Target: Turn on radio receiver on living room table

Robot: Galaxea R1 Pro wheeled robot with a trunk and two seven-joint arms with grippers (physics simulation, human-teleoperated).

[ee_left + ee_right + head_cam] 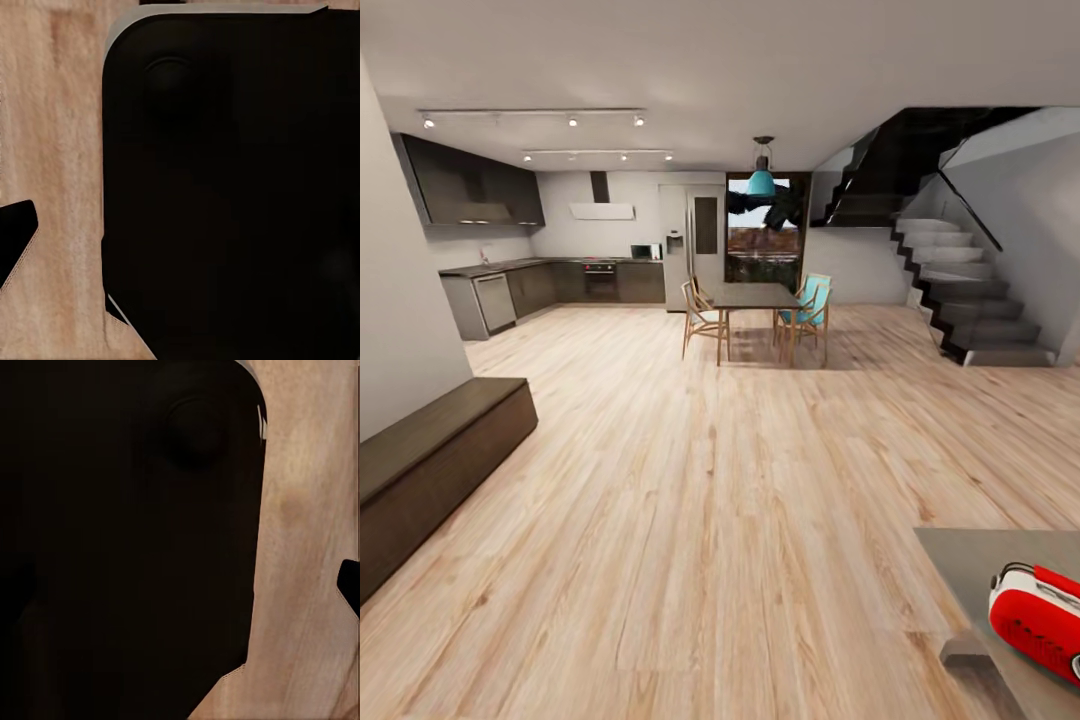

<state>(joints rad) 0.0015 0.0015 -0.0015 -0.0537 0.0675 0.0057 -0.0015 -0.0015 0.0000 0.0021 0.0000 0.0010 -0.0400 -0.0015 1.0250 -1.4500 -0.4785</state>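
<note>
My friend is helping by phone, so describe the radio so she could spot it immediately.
Look past the wood floor to the grey table at the head view's lower right corner. The radio receiver sits on it: rounded, bright red with a white band, the only colourful thing there.

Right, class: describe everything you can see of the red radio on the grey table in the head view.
The radio is a small rounded box, bright red with a white band around its edge, looking like glossy plastic. A patch of small dark holes, like a speaker grille, marks its red face. It appears tilted rather than square to the view, and the picture's right edge cuts it off. It rests on the grey table at the lower right, near the table's corner. Nothing else touches it.
</note>
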